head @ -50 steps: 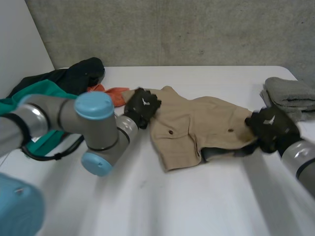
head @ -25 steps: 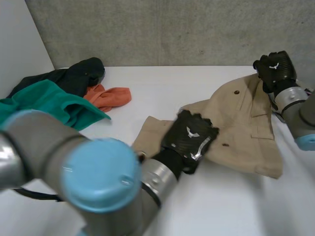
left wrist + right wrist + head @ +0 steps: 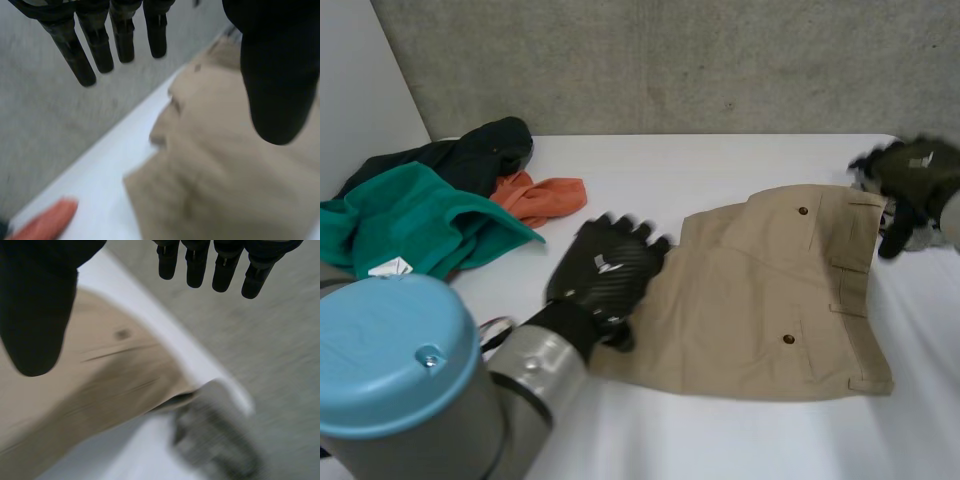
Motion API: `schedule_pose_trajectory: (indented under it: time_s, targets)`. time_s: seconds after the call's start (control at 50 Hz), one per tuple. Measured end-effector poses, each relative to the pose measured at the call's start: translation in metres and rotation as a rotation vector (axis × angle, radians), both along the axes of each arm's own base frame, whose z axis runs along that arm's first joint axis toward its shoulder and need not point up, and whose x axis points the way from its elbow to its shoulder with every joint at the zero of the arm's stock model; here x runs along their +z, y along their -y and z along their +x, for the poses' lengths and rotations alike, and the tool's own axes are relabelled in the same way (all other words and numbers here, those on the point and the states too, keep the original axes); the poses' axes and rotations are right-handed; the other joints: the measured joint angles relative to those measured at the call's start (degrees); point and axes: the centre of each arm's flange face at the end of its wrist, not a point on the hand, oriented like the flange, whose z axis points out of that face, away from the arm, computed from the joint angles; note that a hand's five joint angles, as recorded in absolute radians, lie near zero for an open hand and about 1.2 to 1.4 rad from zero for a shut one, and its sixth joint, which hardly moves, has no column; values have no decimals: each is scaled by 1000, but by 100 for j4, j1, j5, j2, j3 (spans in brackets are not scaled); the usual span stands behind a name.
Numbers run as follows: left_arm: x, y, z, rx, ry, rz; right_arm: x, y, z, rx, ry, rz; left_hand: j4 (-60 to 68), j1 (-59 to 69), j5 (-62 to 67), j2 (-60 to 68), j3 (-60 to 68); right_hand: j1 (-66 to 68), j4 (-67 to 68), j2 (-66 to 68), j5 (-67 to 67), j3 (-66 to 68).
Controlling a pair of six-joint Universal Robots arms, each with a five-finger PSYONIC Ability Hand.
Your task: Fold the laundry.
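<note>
Tan shorts [image 3: 770, 290] lying flat on white table [image 3: 670, 170], between my two hands. My left hand [image 3: 605, 270] hovering over shorts' left edge, fingers [image 3: 100, 47] straight, spread away from thumb [image 3: 277, 75], holding nothing. My right hand [image 3: 915, 180] hanging by waistband corner, fingers [image 3: 197, 265] straight too, holding nothing.

Folded grey cloth [image 3: 215, 435] sitting just beside right hand. Reaching for waistband, I am risking bumping it or grabbing it too. Pinching only top layer could be making fold crooked. Orange cloth [image 3: 540, 198] and green cloth [image 3: 415, 215] lying together on the left, not worrying me.
</note>
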Motion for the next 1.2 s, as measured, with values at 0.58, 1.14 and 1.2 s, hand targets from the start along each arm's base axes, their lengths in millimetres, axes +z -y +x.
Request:
schedule_pose_trajectory:
  time_s: [0.58, 1.14, 1.2]
  targets:
    - [-98, 47, 29, 41, 111, 195, -108, -114, -4, 224, -123, 233, 2621, 2641, 2579, 2616, 2618, 1466, 1529, 1493, 1463, 1529]
    - [-11, 80, 16, 153, -87, -98, -88, -76, -12, 159, -142, -73, 5115, 4825, 4917, 5071, 5055, 5191, 5624, 5529, 5498, 5572]
    - [19, 81, 16, 156, -144, -167, -59, -66, -12, 142, -140, -171, 5115, 4827, 4917, 5071, 5055, 5191, 5626, 5529, 5499, 5572]
